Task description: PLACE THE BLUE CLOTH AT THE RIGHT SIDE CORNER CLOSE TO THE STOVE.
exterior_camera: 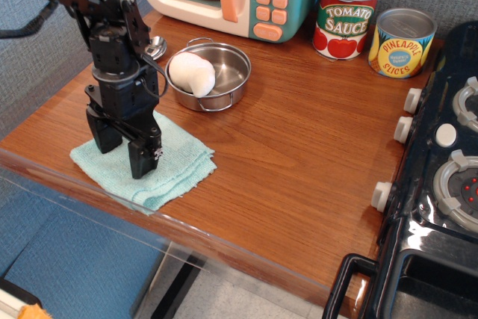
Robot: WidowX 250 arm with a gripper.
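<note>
The blue cloth (153, 162) lies folded at the table's front-left, its near corner reaching the clear plastic edge (89, 211). The gripper (124, 156) stands directly over it, jaws spread apart with both fingertips pressed down onto the fabric, nothing clamped between them. Just behind sits the steel pan (216, 76) holding a white object (193, 72). To the right, bare wood tabletop (299, 147) stretches unobstructed toward the stove (441, 184). The front-right corner (343, 278) beside the stove's black handle is bare. Two cans (373, 24) stand at the back.
</note>
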